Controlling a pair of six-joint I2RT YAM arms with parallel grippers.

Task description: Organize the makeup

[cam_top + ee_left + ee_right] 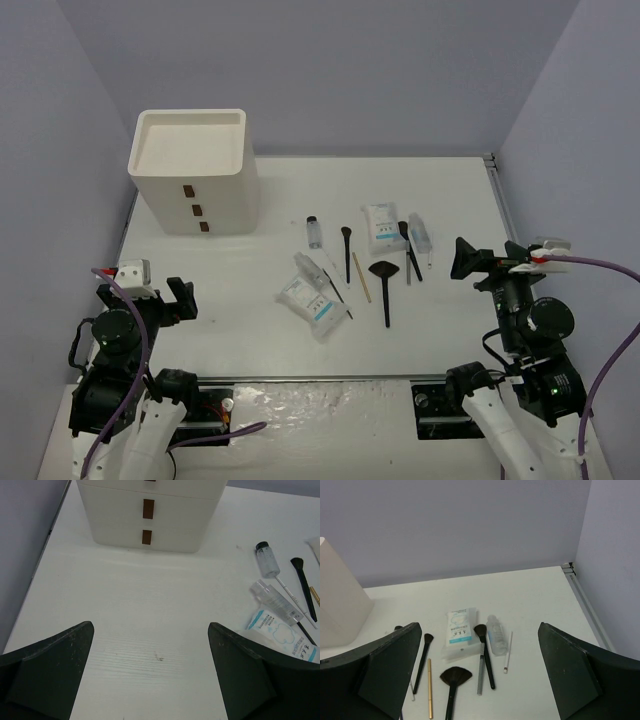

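Big white table (450,190), with a white three-drawer box (195,175) standing at the back left. The left gripper (150,627) is at the front left with its fingers spread wide, nothing in them. The right gripper (479,626) is at the front right, same deal: fingers far apart, empty.

All the makeup is loose on the table mid-right of the box, well away from both grippers. One white packet (380,228) lies further back, the other packet (312,298) nearer the front. The fan brush (384,272) sits in front of the back packet, and a slim black brush (346,245) is to its left. There's a clear tube (314,232) toward the box and a thin wooden stick (361,277) just beside the fan brush.
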